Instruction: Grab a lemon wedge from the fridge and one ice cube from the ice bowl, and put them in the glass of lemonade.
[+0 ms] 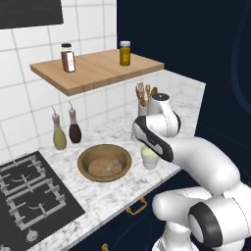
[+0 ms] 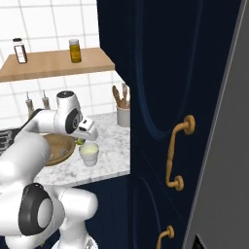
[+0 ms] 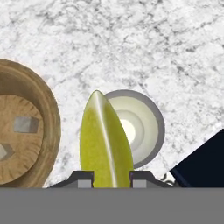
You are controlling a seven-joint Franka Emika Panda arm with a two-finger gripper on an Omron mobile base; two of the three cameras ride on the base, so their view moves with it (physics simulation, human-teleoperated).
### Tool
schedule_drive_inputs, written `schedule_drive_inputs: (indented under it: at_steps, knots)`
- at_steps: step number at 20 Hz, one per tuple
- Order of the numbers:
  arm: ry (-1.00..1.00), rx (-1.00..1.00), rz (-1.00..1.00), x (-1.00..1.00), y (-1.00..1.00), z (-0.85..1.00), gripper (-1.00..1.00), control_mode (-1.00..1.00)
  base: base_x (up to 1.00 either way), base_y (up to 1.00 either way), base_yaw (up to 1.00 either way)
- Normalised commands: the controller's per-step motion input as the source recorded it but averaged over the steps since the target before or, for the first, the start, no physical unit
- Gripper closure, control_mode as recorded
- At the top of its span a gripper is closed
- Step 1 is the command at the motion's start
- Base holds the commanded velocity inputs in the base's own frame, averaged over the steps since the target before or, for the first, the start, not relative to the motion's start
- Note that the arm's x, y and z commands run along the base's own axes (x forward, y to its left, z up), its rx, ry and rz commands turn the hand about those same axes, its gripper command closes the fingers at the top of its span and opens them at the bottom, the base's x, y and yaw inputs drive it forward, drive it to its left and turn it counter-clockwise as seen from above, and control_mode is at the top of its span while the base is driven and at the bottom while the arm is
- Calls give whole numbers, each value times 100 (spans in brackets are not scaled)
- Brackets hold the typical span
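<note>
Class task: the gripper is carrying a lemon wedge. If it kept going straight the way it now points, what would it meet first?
Probably the glass of lemonade. The gripper points down with the lemon wedge over the glass's near edge; depth is unclear, so it could just catch the rim or the marble counter beside it.

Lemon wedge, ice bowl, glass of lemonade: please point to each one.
lemon wedge (image 3: 105, 142), hand view, its yellow face.
ice bowl (image 1: 86, 156), left base view, its rim.
glass of lemonade (image 2: 89, 156), right base view, its outer wall.

White marble counter (image 1: 112, 196) with ice bowl (image 1: 104, 163), glass of lemonade (image 1: 150, 158).
</note>
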Motion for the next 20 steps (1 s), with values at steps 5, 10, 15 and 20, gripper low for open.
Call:
schedule_drive_inputs:
  at_steps: [5, 10, 15, 20]
  knots:
    - [0, 0, -1, 19, -20, 0, 100, -100, 0, 0, 0]
    - [0, 0, -3, 19, 0, -3, 100, -100, 0, 0, 0]
    - [0, 0, 0, 0, -9, -22, 100, -100, 0, 0, 0]
    - [0, 0, 0, 0, -6, -2, 100, -100, 0, 0, 0]
